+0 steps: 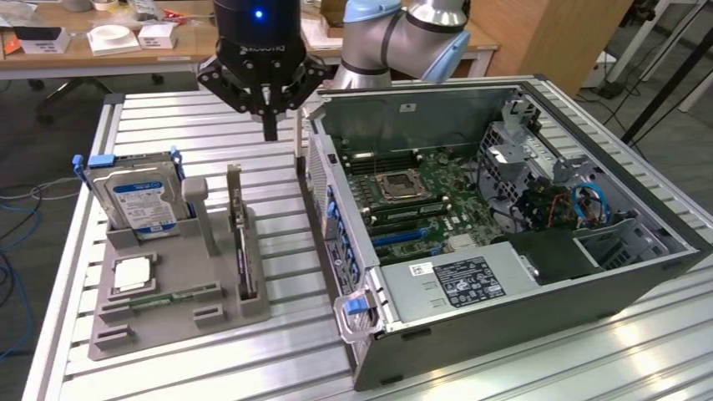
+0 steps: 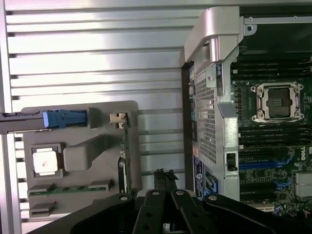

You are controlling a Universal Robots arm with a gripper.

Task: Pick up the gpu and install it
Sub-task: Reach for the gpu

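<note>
- Closed and empty, the hand (image 1: 270, 125) hangs with its fingers pressed together, pointing down, above the tabletop (image 1: 167, 117). It sits just beside the grey holder (image 1: 223, 311), on the side towards the open computer case (image 1: 557, 309).
- The gpu (image 1: 240, 242) stands on its long edge in a slot of the grey holder, along the holder's case-side edge. It is apart from the hand and not touched by it.
- A hard drive (image 1: 139, 200) stands upright in the holder's other tall slot, and a processor chip (image 2: 47, 162) lies flat and a memory stick (image 2: 68, 189) stands on its long edge in the holder's low pockets.
- Handling, as a judgement: the card looks light and stiff but fragile. Its board carries small parts and an edge connector that should not be pinched.
- The upper edge standing free of the slot, near the middle of its length, looks like the safest place to take hold. The fingers would go one on each flat face and lift straight out of the holder.
- The exterior view shows how high the hand hangs over the tabletop, the card's side profile, and the case's whole interior.
- The wrist view looks straight down. It shows the card as a thin line with its metal bracket at one end, and the fingers lying beside the holder rather than over the card.
</note>
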